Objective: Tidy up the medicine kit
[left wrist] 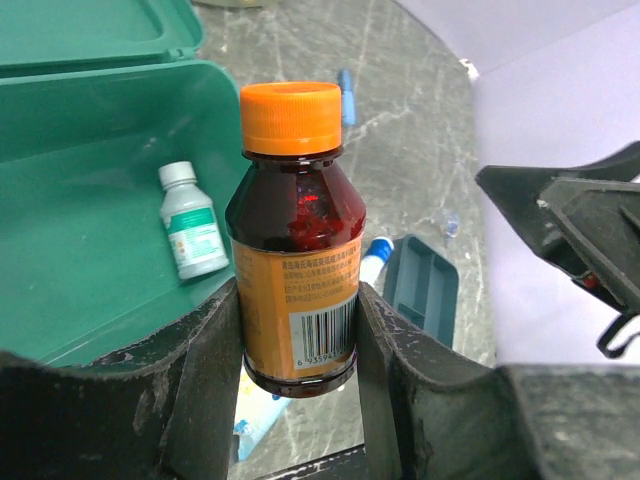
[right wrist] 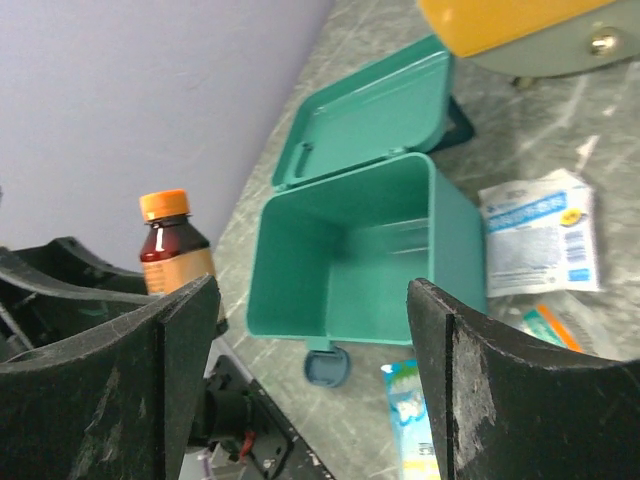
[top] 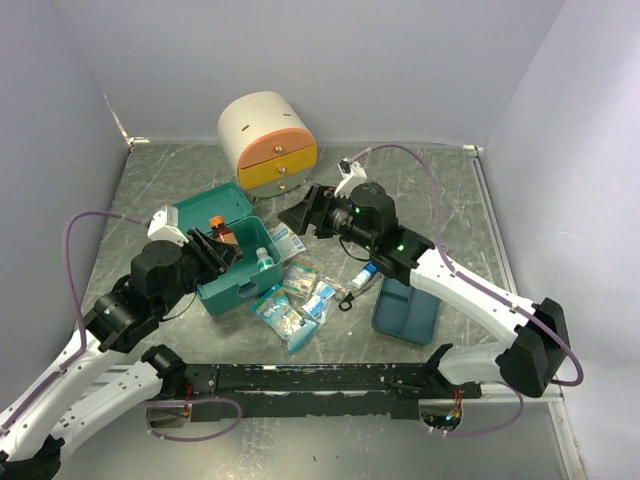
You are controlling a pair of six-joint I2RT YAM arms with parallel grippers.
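Veined grey tabletop [top: 440,200]; left claw [left wrist: 298,305] clamps amber bottle [left wrist: 295,215]; right claw [right wrist: 312,300] apart; teal kit [top: 232,292] open.

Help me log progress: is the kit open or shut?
Open: the lid of the kit is swung back, and a white bottle lies inside.

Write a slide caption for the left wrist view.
Left gripper shut on an orange-capped amber bottle, the open teal medicine kit beyond it holding a small white bottle.
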